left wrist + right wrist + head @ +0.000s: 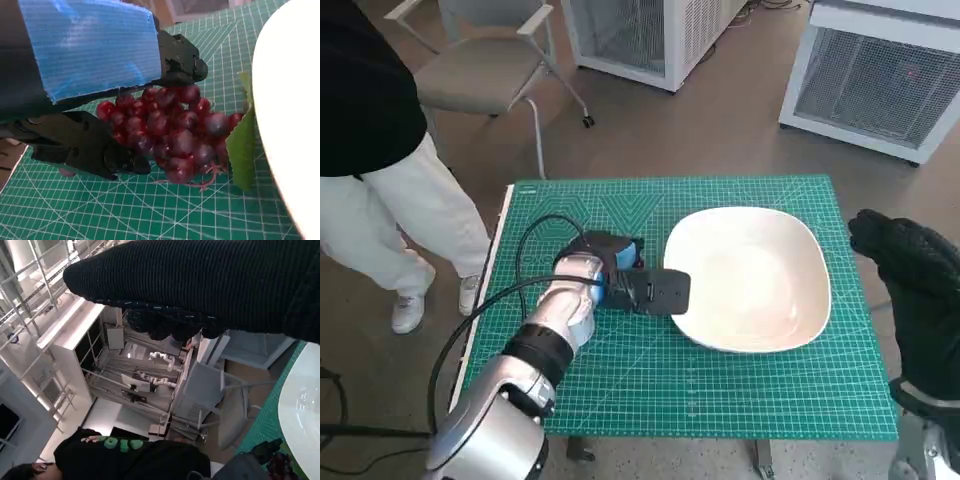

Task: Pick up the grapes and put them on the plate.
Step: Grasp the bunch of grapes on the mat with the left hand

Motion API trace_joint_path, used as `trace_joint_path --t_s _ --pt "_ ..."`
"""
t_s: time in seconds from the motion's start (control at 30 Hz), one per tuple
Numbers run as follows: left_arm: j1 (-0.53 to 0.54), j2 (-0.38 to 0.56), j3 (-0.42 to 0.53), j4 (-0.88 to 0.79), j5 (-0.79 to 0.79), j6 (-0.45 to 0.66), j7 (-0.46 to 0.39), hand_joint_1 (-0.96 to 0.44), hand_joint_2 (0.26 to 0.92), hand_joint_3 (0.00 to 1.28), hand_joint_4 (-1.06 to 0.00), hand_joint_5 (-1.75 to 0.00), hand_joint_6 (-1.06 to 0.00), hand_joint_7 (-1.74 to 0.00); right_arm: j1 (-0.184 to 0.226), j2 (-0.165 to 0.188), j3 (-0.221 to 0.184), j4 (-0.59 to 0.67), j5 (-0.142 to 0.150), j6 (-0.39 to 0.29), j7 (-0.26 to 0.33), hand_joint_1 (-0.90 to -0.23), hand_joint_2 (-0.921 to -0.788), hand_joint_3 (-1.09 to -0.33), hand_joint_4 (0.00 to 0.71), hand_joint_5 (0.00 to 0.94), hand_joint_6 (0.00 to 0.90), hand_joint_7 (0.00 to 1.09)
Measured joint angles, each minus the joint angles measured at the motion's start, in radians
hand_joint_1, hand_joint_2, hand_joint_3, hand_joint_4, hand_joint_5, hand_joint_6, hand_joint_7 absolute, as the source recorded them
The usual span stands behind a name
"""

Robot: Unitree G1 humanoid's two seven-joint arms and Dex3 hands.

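1 left hand (95,100) open at grapes (175,132) on tabletop (620,400) beside plate (800,250); right hand (910,275) raised, grip state unclear.

Grapes (172,131) dark red – plate (750,277) cream – mat (620,395) green, gridded.

One bunch of grapes (175,132), one plate (750,278), one chair (480,70).

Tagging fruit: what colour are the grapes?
Dark red grapes, with a green leaf; clearest in the left wrist view.
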Motion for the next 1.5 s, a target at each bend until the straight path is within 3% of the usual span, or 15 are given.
trace_joint_path --t_s 0.4,0.47,0.6,0.7,0.8,1.03,1.3,1.43,1.5 --pt "0.0 -0.002 -0.018 0.03 0.0 0.004 0.0 0.14 0.836 0.16 -0.32 -0.06 -0.23 -0.01 0.004 0.0 -0.001 -0.007 0.0 0.0 0.0 -0.628 -0.921 -0.69 0.354 0.009 -0.001 0.71" --pt "0.0 -0.003 -0.023 0.034 0.001 0.004 0.0 0.14 0.839 0.15 -0.28 -0.27 -0.26 -0.01 0.004 0.0 -0.001 -0.008 0.0 0.0 0.0 -0.627 -0.921 -0.69 0.354 0.009 -0.001 0.71" --pt "0.0 -0.005 -0.031 0.04 0.002 0.005 0.0 0.14 0.852 0.11 -0.12 -1.04 -0.35 -0.02 0.005 0.0 -0.001 -0.009 0.0 0.0 0.0 -0.626 -0.921 -0.689 0.354 0.009 -0.001 0.71" --pt "0.0 -0.006 -0.036 0.043 0.003 0.005 0.0 0.15 0.856 0.11 -0.17 -1.48 -0.4 -0.02 0.005 0.0 -0.001 -0.01 0.0 0.0 0.0 -0.625 -0.921 -0.689 0.354 0.009 -0.001 0.71" --pt "0.0 -0.006 -0.042 0.046 0.006 0.005 -0.001 0.16 0.859 0.1 -0.28 -1.66 -0.42 -0.02 0.005 0.0 -0.001 -0.01 0.0 0.001 0.0 -0.624 -0.921 -0.688 0.354 0.009 -0.001 0.71" --pt "0.0 -0.006 -0.055 0.05 0.009 0.004 -0.007 0.16 0.861 0.11 -0.4 -1.74 -0.42 -0.01 0.005 0.0 -0.001 -0.015 0.0 0.003 0.0 -0.623 -0.921 -0.689 0.354 0.009 -0.001 0.71" --pt "0.0 -0.005 -0.067 0.052 0.01 0.001 -0.012 0.17 0.857 0.14 -0.4 -1.74 -0.41 0.0 0.006 0.0 -0.001 -0.021 0.0 0.009 0.0 -0.623 -0.921 -0.69 0.353 0.009 -0.001 0.7" --pt "0.0 -0.005 -0.068 0.052 0.01 0.001 -0.012 0.31 0.736 0.58 -0.39 -1.7 -0.41 -0.01 0.006 -0.001 -0.002 -0.022 0.0 0.011 0.0 -0.623 -0.921 -0.69 0.353 0.01 -0.001 0.7" --pt "0.0 -0.005 -0.068 0.052 0.009 0.001 -0.008 0.34 0.714 0.69 -0.37 -1.71 -0.42 -0.02 0.006 -0.001 -0.002 -0.022 0.0 0.011 0.0 -0.623 -0.921 -0.689 0.354 0.01 -0.001 0.7"
